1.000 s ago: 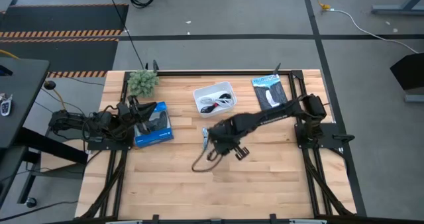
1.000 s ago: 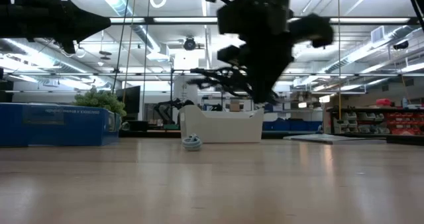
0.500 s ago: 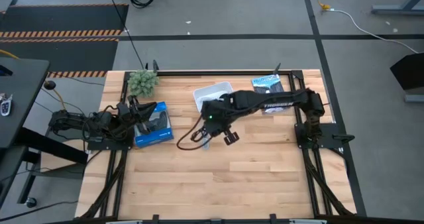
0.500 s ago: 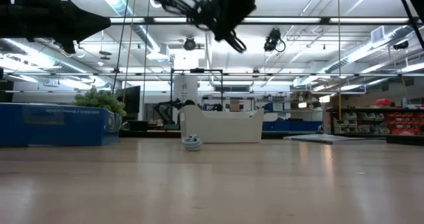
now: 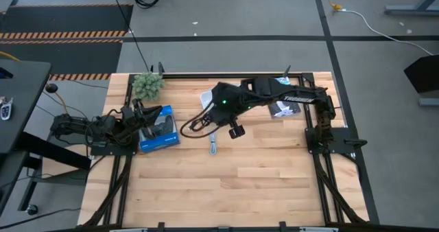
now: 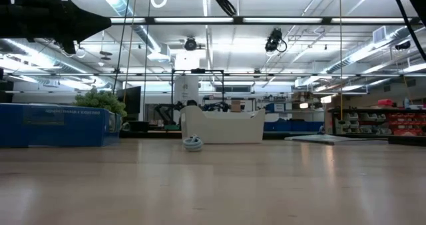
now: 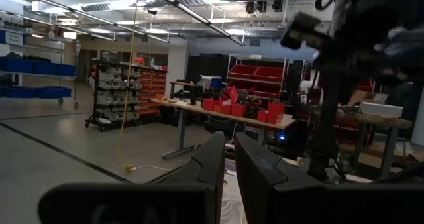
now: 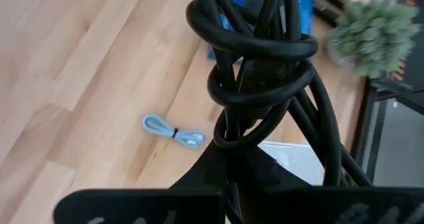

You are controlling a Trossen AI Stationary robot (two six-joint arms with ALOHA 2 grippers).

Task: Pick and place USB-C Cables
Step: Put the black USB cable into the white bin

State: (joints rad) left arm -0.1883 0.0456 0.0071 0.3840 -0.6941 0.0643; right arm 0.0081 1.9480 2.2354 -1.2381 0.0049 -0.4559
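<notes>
My right gripper [image 5: 211,115] hangs high above the table's far middle, over the white tray [image 5: 206,96], and is shut on a bundled black USB-C cable [image 8: 260,71]. One loop of this cable [image 5: 194,124] trails toward the blue box. A pale blue-grey cable [image 5: 215,147], tied in a small coil, lies flat on the wood near the tray; it also shows in the low view [image 6: 193,143] and the right wrist view [image 8: 173,132]. The arm hides the inside of the tray. My left gripper [image 7: 228,164] is slightly open and hangs still above the table's left edge. My right gripper pinches the black cable's bundled coil [image 8: 246,128] between its two fingers, coming from above. Several loops wrapped by a turn of cord stick out past the fingertips. The cable is lifted clear of the table, and one slack loop [image 5: 194,124] hangs to the side.
A blue box [image 5: 159,129] sits by the left arm, and a small green plant [image 5: 147,85] stands at the far left corner. A dark packet [image 5: 280,98] lies far right, partly under the right arm. Bare wood spreads across the near half of the table.
My right gripper, still shut on the black cable, has risen and moved from the table's middle toward the far edge and slightly left, ending over the tray. The cable has travelled with it, lifted clear. The pale blue-grey cable has stayed where it was.
</notes>
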